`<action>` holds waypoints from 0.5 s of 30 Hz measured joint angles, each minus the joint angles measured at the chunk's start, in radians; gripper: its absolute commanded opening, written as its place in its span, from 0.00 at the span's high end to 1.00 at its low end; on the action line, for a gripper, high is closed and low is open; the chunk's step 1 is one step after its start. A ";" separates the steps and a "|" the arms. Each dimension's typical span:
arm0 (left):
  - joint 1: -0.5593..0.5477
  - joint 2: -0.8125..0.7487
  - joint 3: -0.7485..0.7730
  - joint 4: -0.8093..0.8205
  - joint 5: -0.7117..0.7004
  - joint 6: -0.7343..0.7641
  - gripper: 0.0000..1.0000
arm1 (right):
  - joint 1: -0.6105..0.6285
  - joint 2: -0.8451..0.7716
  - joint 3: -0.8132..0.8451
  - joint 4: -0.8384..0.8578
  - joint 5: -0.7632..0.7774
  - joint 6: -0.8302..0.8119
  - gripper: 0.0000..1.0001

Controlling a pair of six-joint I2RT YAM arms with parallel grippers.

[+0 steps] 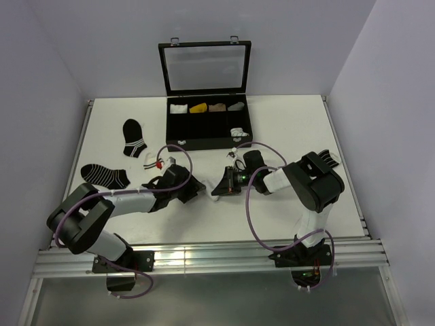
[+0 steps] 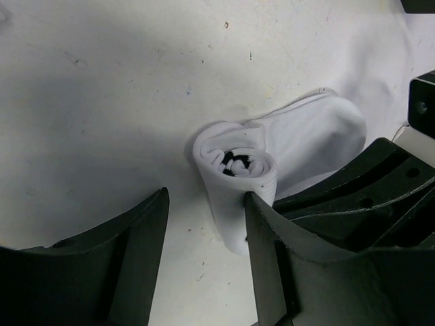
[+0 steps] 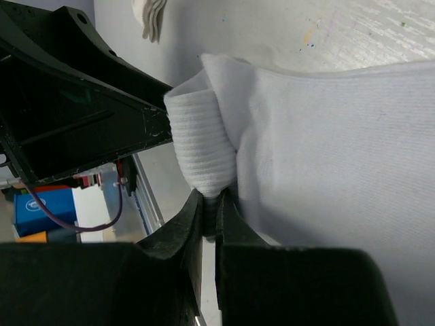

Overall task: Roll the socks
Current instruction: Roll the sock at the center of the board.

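Observation:
A white sock lies partly rolled on the table. Its roll (image 2: 234,170) shows black at its core, and its flat part (image 2: 319,132) stretches away behind. My left gripper (image 2: 204,227) is open around the near end of the roll, with the right finger (image 2: 262,231) touching it. My right gripper (image 3: 211,204) is shut on the other end of the roll (image 3: 200,142), beside the flat part (image 3: 326,136). In the top view the two grippers, left (image 1: 197,189) and right (image 1: 219,187), meet mid-table with the sock showing between them.
An open black compartment box (image 1: 208,139) at the back holds several rolled socks, and a white-black bundle (image 1: 238,132). Two black striped socks (image 1: 134,138) (image 1: 105,175) lie at the left. Another striped sock (image 1: 327,157) lies by the right arm.

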 measured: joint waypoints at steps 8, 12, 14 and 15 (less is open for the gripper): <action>0.000 0.042 0.019 0.035 0.011 0.003 0.55 | -0.001 -0.001 0.025 -0.063 0.005 -0.018 0.85; 0.000 0.069 0.031 0.050 0.019 0.003 0.64 | 0.001 -0.011 0.045 -0.121 0.023 -0.045 0.80; 0.000 0.081 0.042 0.056 0.024 0.003 0.69 | 0.007 -0.024 0.056 -0.160 0.048 -0.063 0.78; 0.000 0.087 0.048 0.057 0.026 0.003 0.69 | 0.013 -0.033 0.061 -0.181 0.064 -0.073 0.77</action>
